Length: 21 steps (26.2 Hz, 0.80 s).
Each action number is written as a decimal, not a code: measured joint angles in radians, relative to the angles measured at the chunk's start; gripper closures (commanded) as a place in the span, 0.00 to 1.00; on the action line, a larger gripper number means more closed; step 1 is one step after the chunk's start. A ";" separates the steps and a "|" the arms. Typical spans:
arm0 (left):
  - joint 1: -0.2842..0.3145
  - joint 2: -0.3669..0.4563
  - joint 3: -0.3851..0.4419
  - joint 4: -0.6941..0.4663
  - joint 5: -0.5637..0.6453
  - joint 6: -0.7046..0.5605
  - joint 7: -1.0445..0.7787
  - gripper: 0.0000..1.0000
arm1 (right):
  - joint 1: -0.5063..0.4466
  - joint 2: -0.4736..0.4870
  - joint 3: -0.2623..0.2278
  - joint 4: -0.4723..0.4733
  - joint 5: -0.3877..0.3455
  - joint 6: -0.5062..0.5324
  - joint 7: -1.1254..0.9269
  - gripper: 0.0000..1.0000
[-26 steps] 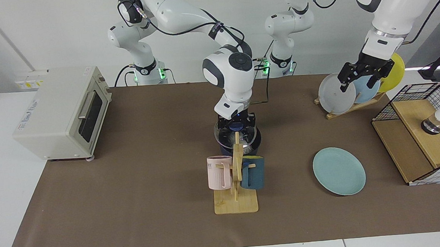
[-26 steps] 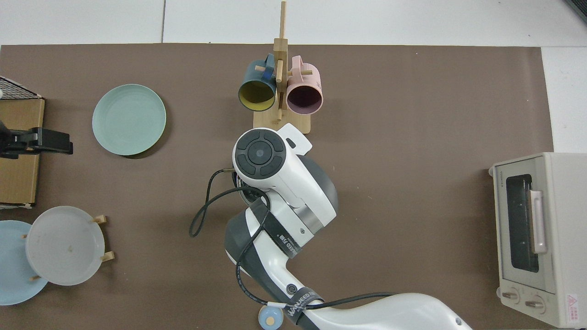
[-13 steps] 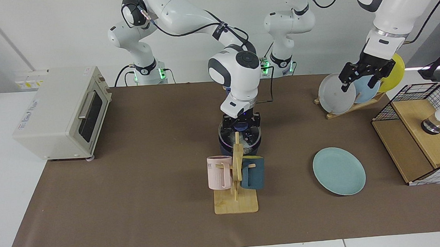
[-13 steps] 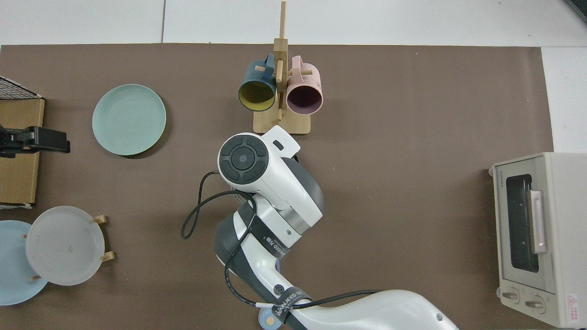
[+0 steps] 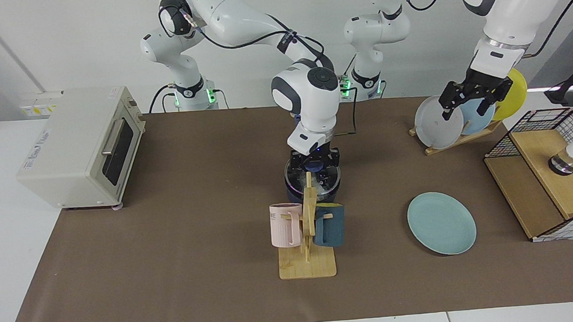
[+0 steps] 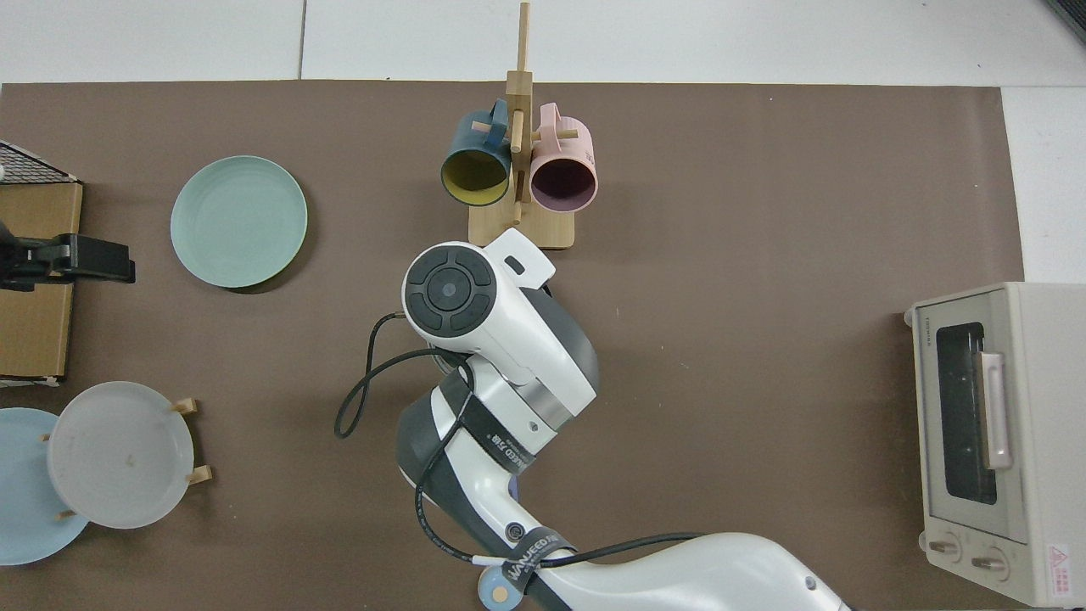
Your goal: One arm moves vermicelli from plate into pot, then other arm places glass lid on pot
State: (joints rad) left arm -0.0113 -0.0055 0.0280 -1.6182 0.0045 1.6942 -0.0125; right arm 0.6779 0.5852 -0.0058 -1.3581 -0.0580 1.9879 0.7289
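The glass lid (image 5: 301, 181) lies level on the dark navy pot (image 5: 293, 194) at the table's middle, just behind the mug rack. My right gripper (image 5: 312, 166) points straight down, shut on the lid's blue knob. In the top view the right arm covers pot and lid; only the handle's light blue knob (image 6: 498, 594) shows. I cannot make out the vermicelli under the glass. The teal-green plate (image 5: 441, 222) (image 6: 238, 221) lies bare on the mat. My left gripper (image 5: 467, 109) (image 6: 64, 260) hangs open and still, high in front of the plate rack.
A wooden mug rack (image 5: 308, 259) with a pink mug (image 5: 285, 225) and a dark teal mug (image 5: 329, 224) stands right in front of the pot. A toaster oven (image 5: 79, 146), an upright plate rack (image 5: 455, 116) and a wire-and-wood crate (image 5: 551, 174) line the table's sides.
The right arm carried the tilted lid a little toward the left arm's side and set it level on the pot; in the last half second it barely moved. The left arm stayed put.
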 measured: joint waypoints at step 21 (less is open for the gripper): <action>0.015 0.000 -0.026 0.000 0.000 -0.003 0.000 0.00 | -0.004 0.027 -0.008 0.034 -0.001 0.000 0.000 1.00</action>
State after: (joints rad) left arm 0.0034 -0.0058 0.0017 -1.6182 0.0045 1.6912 -0.0126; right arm 0.6738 0.6120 -0.0140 -1.3240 -0.0592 1.9876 0.7290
